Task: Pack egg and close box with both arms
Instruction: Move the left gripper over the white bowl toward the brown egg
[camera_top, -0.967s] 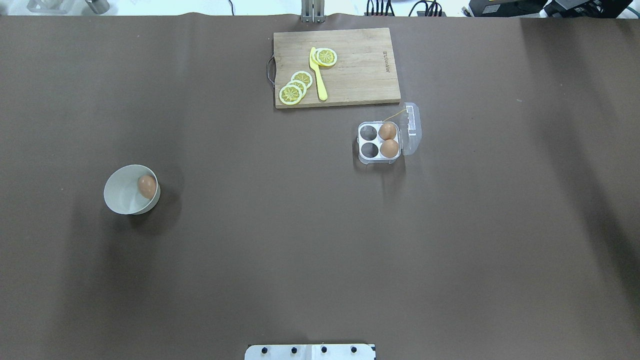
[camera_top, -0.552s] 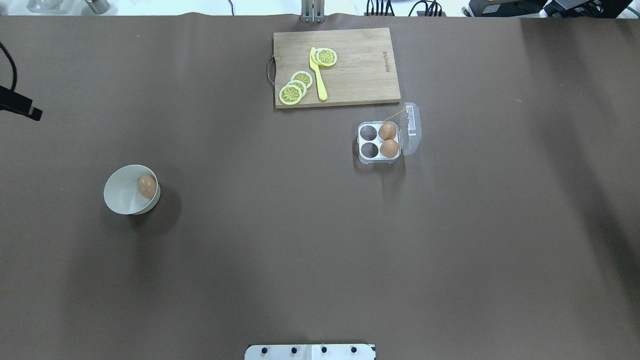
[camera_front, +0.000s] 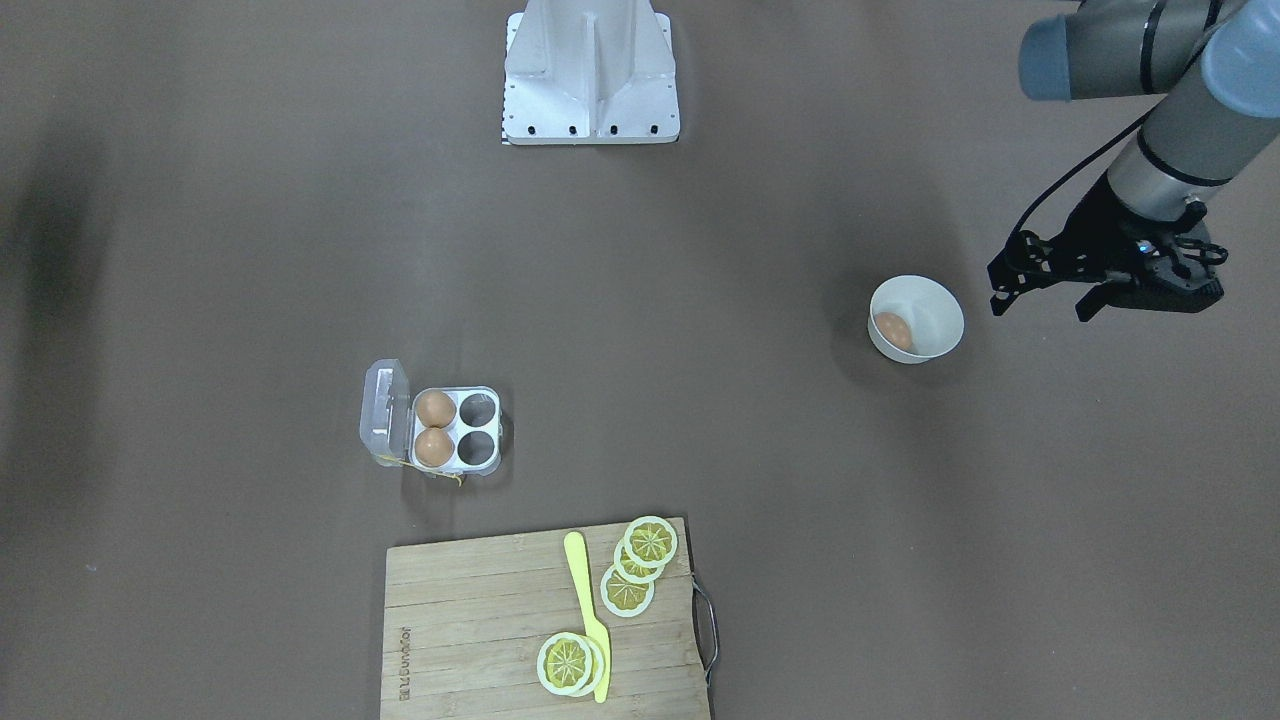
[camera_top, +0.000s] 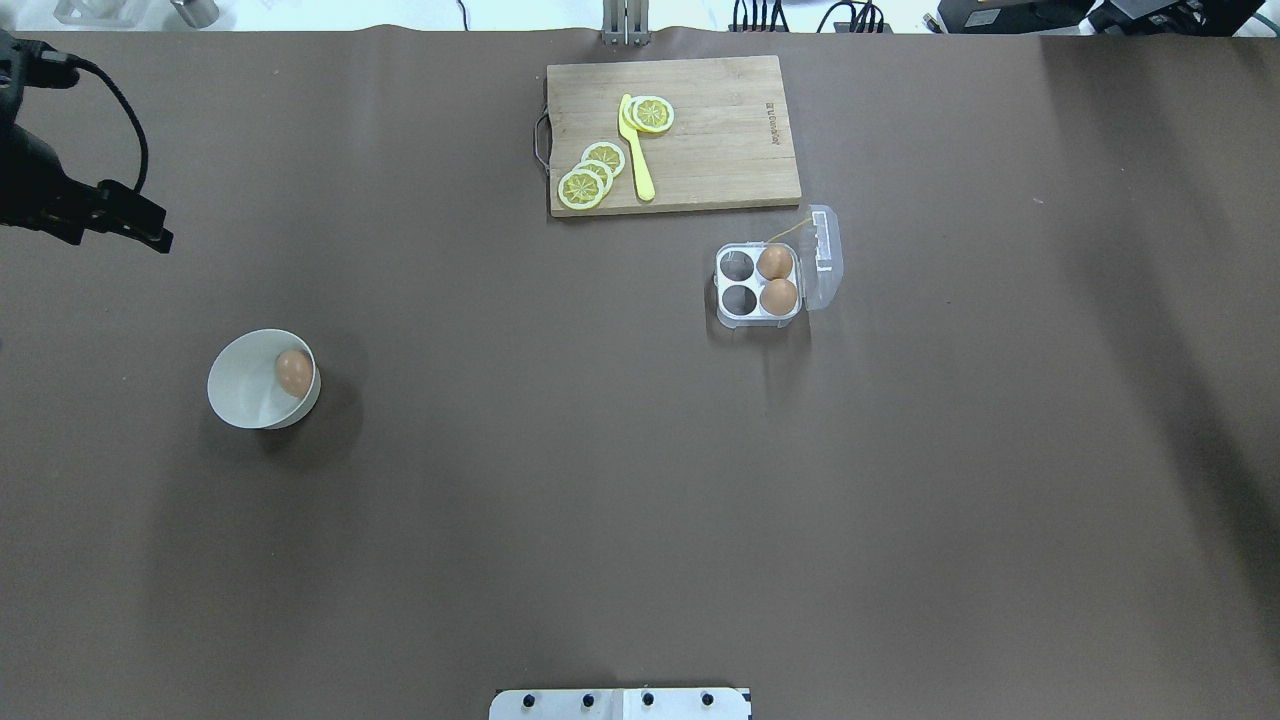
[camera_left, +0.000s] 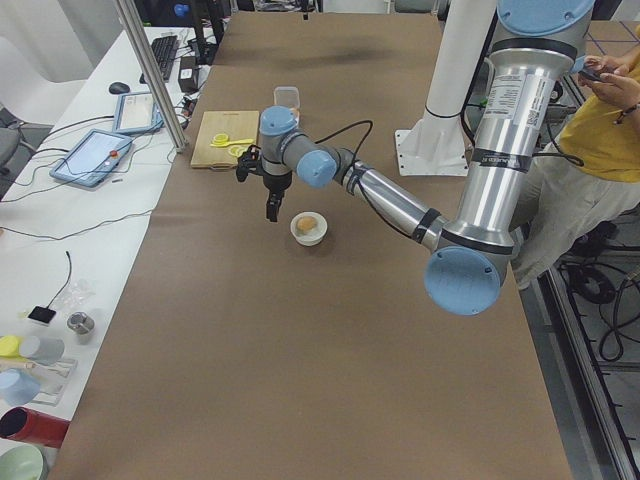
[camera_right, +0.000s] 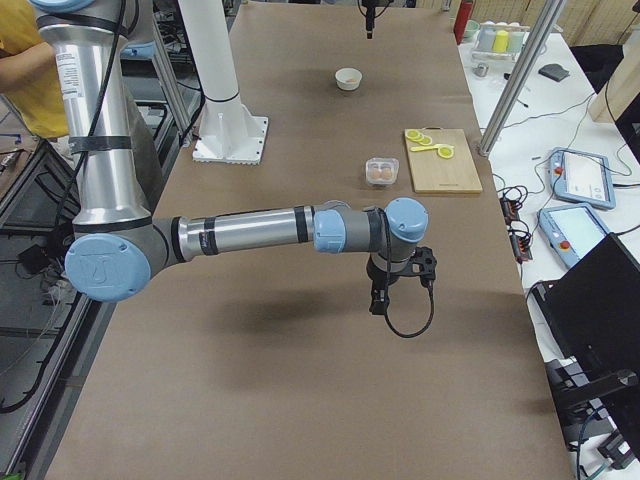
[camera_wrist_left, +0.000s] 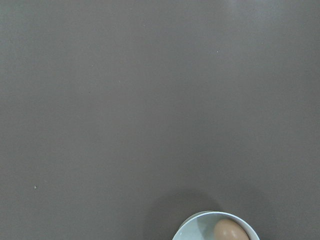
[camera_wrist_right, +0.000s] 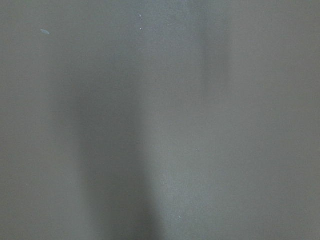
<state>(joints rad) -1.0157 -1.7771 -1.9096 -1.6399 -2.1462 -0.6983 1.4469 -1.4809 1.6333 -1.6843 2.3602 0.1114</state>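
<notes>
A light-brown egg (camera_top: 294, 372) lies in a white bowl (camera_top: 238, 400) at the table's left; it also shows in the front view (camera_front: 893, 330) and the left wrist view (camera_wrist_left: 230, 231). The clear egg box (camera_top: 722, 312) stands open right of centre, lid (camera_top: 822, 255) folded back, with two brown eggs (camera_top: 777, 280) in its right cells and two left cells empty. My left gripper (camera_top: 145, 230) hangs above the table, left of and beyond the bowl; it is open. My right gripper (camera_right: 378, 300) shows only in the two side views, far from the box.
A wooden cutting board (camera_top: 720, 130) with lemon slices (camera_top: 590, 175) and a yellow knife (camera_top: 636, 160) lies at the far edge, just behind the box. The white base plate (camera_top: 620, 703) is at the near edge. An operator (camera_left: 600, 110) sits beside the robot.
My left gripper has come into the overhead view from the left edge and moved further in. The egg, bowl and box have not moved.
</notes>
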